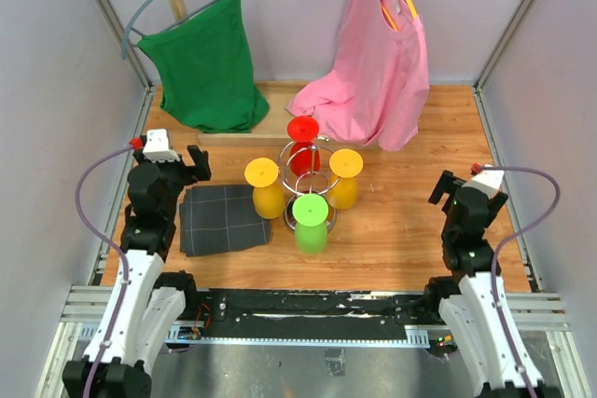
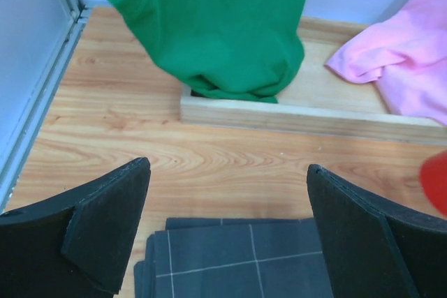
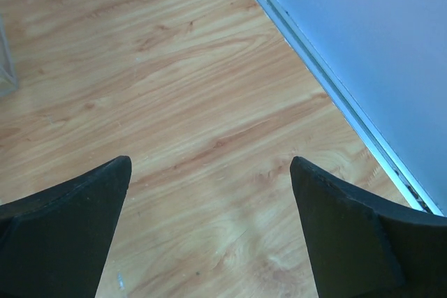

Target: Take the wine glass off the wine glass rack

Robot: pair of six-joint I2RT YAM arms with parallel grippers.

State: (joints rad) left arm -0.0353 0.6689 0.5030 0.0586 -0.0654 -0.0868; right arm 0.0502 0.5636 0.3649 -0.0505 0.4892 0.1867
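the wine glass rack (image 1: 320, 177) stands mid-worktop (image 1: 401, 230), its chrome loops carrying four plastic glasses hung bowl-down, round feet up: a red wine glass (image 1: 303, 142) at the back, a yellow wine glass (image 1: 266, 188) on the left, a second yellow glass (image 1: 345, 179) on the right and a green wine glass (image 1: 311, 221) nearest the arms. all four crowd tightly round the post, touching or nearly so.

a folded dark grey cloth (image 1: 224, 218) lies just left of the rack, between it and the left pincer (image 1: 196, 163), which hangs released above the cloth's far edge, fingers wide. behind the rack a green shirt (image 1: 207, 62) and a pink shirt (image 1: 378, 62) hang on hangers, their hems draping onto a low wooden base (image 1: 270, 114); the pink hem reaches close to the red glass.

the right pincer (image 1: 448, 188) is released too, well apart from the rack, over bare wood.
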